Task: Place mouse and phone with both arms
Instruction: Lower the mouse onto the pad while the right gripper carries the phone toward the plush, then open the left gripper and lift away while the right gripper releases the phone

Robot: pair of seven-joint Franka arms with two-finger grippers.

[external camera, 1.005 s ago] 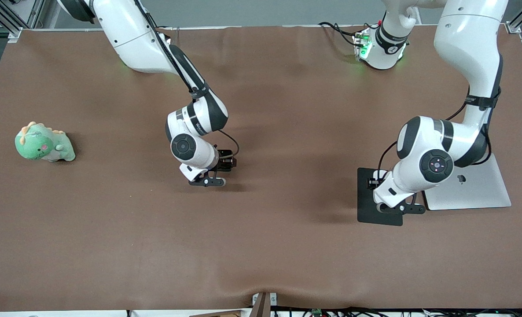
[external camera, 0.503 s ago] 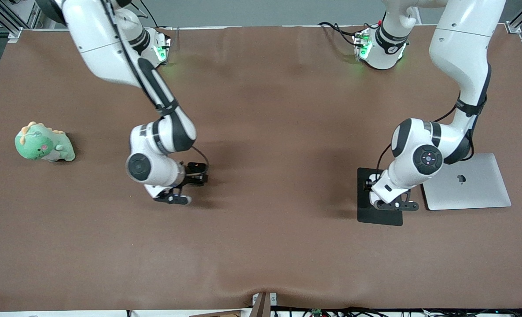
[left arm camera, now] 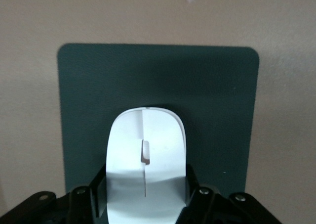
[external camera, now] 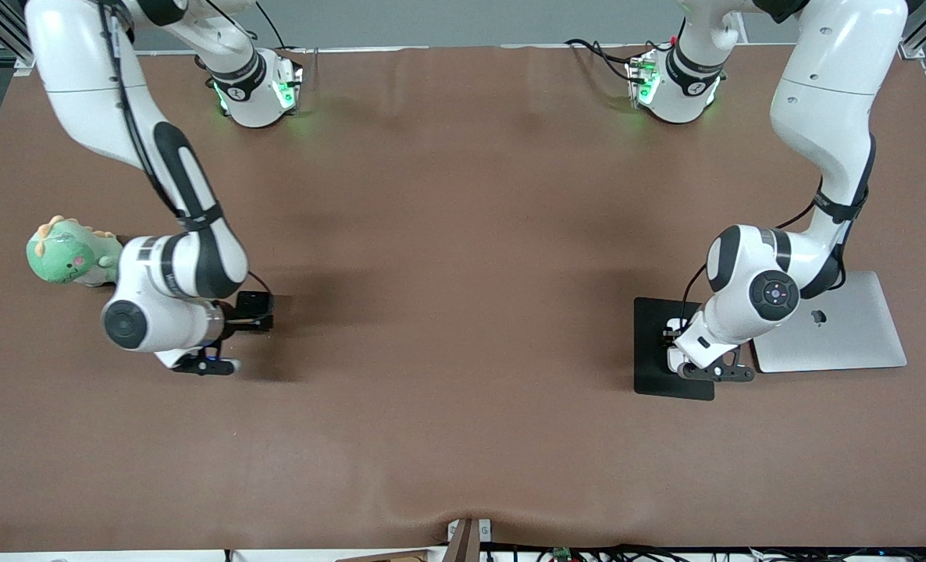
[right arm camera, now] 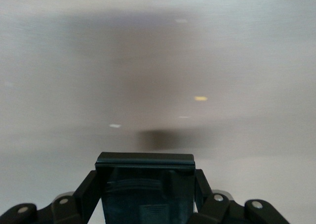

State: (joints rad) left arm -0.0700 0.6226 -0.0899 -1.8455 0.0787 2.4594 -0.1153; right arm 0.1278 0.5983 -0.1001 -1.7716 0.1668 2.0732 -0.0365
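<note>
My left gripper (external camera: 706, 370) is over the black rectangular pad (external camera: 650, 347) and is shut on the white mouse (left arm camera: 146, 150). In the left wrist view the left gripper (left arm camera: 145, 187) holds the mouse by its sides low over the pad (left arm camera: 98, 90). My right gripper (external camera: 204, 364) is over bare table beside the green plush toy. In the right wrist view the right gripper (right arm camera: 145, 187) is shut on the black glossy phone (right arm camera: 145, 194), above the table. In the front view the hands partly hide the mouse and the phone.
A green plush dinosaur (external camera: 65, 254) lies at the right arm's end of the table, close to the right arm's wrist. A closed silver laptop (external camera: 842, 328) lies beside the pad at the left arm's end. The brown table mat (external camera: 463, 312) stretches between them.
The right arm has swung from the table's middle toward the plush toy with the phone in its gripper. The left arm has shifted slightly over the pad and still holds the mouse.
</note>
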